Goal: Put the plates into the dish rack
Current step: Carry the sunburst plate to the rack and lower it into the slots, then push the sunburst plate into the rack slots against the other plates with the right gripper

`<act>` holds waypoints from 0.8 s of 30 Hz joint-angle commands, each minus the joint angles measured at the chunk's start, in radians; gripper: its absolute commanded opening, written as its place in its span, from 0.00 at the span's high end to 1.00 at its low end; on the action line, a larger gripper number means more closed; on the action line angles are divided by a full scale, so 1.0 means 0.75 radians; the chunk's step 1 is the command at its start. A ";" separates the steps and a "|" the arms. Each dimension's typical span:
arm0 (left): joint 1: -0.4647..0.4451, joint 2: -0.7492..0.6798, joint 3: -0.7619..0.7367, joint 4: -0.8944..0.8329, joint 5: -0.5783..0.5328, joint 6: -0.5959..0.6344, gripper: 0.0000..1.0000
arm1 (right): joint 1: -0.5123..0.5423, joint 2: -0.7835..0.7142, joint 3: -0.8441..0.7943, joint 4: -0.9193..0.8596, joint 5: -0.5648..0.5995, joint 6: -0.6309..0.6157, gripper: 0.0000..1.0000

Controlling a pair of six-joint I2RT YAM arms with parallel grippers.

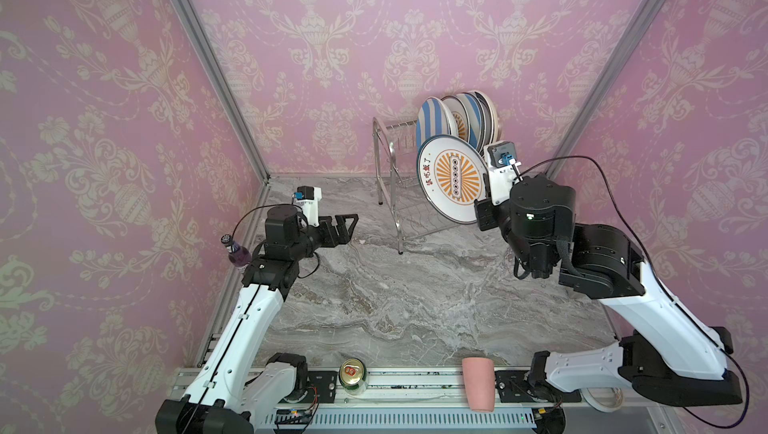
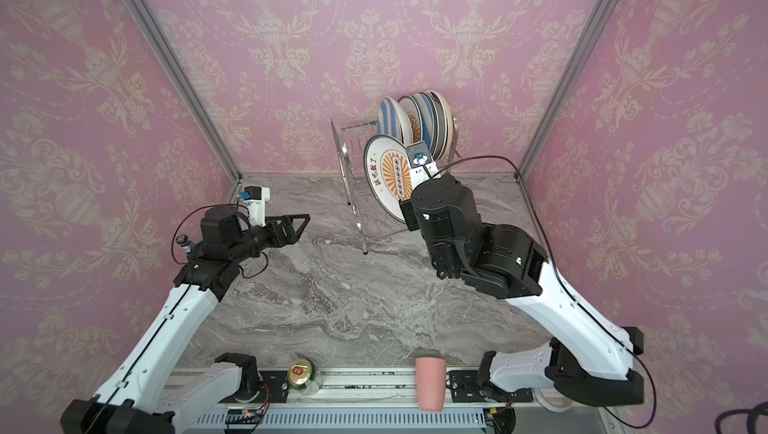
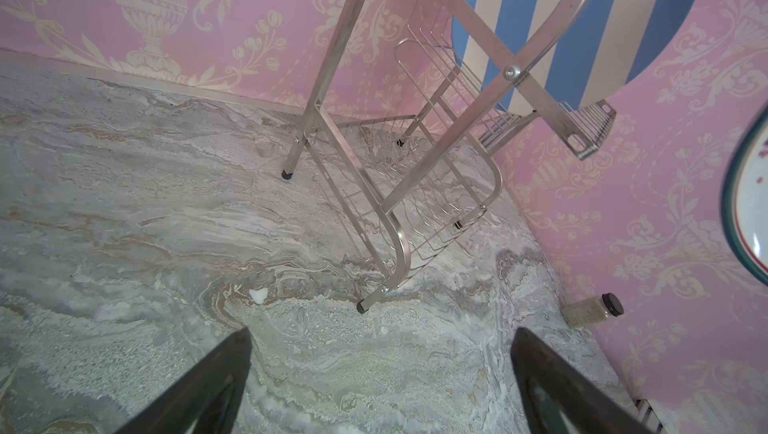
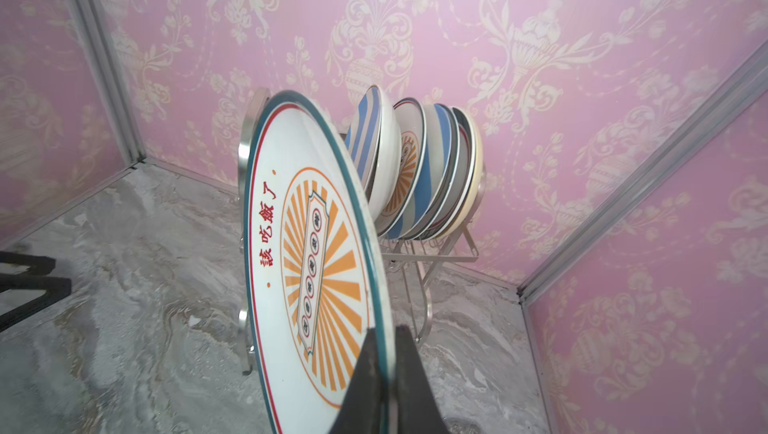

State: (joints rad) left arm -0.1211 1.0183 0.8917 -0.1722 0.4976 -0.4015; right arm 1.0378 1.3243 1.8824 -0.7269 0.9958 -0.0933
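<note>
The right gripper [image 4: 386,332] has its two black fingers [image 4: 363,390] pressed tight on the rim of the orange sunburst plate [image 4: 316,253], one finger on the front and one on the back. The plate stands up on its edge and reaches up and away from this gripper. Its picture side is turned toward the left gripper [image 1: 347,224]. The plate is up in the air, off the gray marble table [image 1: 374,307]. Just past the plate from the right gripper is the shiny dish rack [image 4: 243,157]. In the left wrist view, a bit of pink wall shows between the plate's edge and the rack, so the two are apart. On the rack's top shelf, farther from the right gripper than the held plate, a row of plates [image 4: 419,170] stands on edge, leaning close together. The one nearest the held plate is a blue-striped plate [image 4: 363,149]. The one at the far end is a cream plate [image 4: 473,186]. The left gripper is well above the table and well apart from the rack. Its fingers are spread wide, and only the table shows between them. It points toward the rack's legs. Behind that gripper, beside its arm, is a purple bottle [image 1: 239,255]. Far behind both grippers, near where the arms start, are a can [image 1: 352,376] and a pink cup [image 1: 478,384].
</note>
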 commanded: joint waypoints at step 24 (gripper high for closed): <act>-0.104 0.040 -0.060 0.138 0.115 -0.048 0.01 | -0.390 0.898 0.789 0.398 -0.054 -0.261 1.00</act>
State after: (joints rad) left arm -0.1932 1.0500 0.8536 -0.0822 0.5564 -0.4286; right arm 0.7628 2.0125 2.4321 -0.4702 0.9565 -0.3168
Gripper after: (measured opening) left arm 0.993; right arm 0.085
